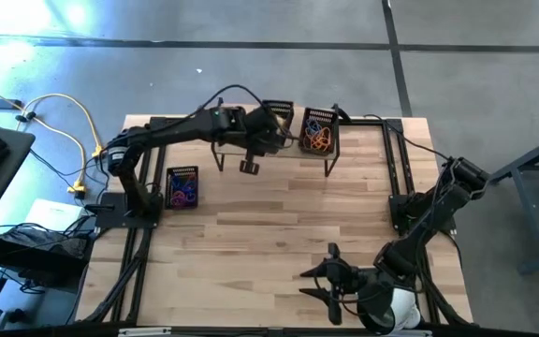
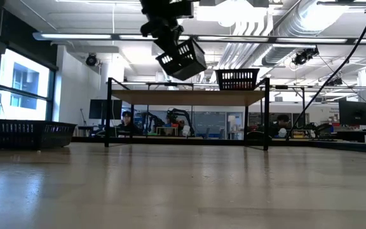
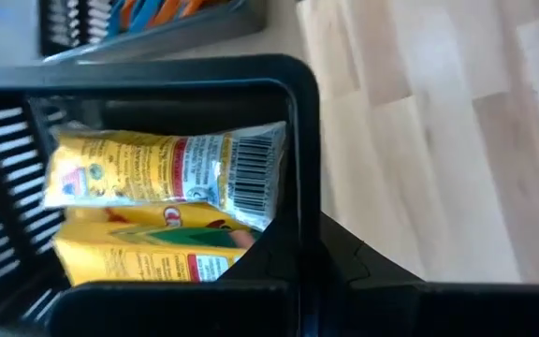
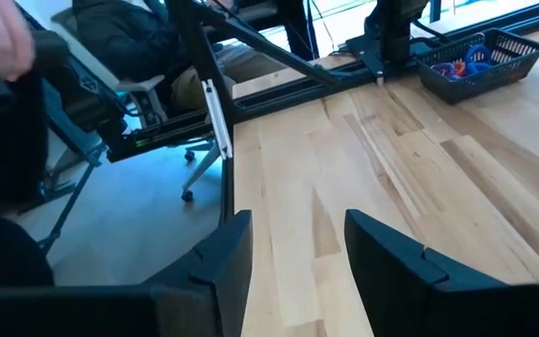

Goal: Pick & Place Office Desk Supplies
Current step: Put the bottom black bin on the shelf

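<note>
The left gripper (image 1: 271, 124) is clenched on the rim of a black mesh basket (image 2: 182, 58), lifted and tilted; the yellow-and-white packets (image 3: 162, 168) lie just inside it and may spill; the right gripper (image 4: 293, 253) waits, fingers parted and empty.

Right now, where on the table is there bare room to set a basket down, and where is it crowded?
The wood from the floor basket across to the right gripper is bare, middle and near edge both. The far edge is crowded: the shelf, a basket of bands on it, and the left gripper holding a tilted basket of yellow packets.
</note>
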`<state>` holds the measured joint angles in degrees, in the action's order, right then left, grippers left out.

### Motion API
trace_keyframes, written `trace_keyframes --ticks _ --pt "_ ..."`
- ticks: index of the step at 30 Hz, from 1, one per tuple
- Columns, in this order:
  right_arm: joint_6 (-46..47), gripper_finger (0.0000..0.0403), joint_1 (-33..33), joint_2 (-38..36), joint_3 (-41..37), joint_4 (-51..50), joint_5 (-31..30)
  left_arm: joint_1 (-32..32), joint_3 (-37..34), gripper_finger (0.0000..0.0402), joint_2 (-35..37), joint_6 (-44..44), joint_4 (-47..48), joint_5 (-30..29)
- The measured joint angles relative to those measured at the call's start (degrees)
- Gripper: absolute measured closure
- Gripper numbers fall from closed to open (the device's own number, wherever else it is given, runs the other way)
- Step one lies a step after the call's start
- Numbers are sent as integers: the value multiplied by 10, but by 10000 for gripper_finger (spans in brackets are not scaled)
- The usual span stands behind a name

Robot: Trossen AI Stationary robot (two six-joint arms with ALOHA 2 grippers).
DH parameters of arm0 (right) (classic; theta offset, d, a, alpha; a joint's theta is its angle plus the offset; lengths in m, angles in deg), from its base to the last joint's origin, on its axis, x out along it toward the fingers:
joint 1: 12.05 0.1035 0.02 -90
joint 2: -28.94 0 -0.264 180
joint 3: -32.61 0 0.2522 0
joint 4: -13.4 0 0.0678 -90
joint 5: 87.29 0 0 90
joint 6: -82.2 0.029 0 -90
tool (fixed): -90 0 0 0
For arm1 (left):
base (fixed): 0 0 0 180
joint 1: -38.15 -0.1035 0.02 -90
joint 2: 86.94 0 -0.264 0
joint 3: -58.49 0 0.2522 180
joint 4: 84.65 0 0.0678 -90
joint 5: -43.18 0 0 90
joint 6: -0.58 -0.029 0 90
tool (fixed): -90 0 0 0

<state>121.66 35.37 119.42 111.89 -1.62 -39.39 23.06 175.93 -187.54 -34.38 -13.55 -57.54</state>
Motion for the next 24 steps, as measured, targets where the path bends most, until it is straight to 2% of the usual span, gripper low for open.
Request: trace_keyframes --ticks 9,19,24 --pt "-1 243 0 0 0 2 0 -25 0 401 -7 -16 -24 62" --pt "-1 243 -3 0 0 10 -4 -21 0 401 -42 -21 -32 46" --pt "-1 243 -3 0 0 11 1 -24 0 401 -42 26 -32 20"
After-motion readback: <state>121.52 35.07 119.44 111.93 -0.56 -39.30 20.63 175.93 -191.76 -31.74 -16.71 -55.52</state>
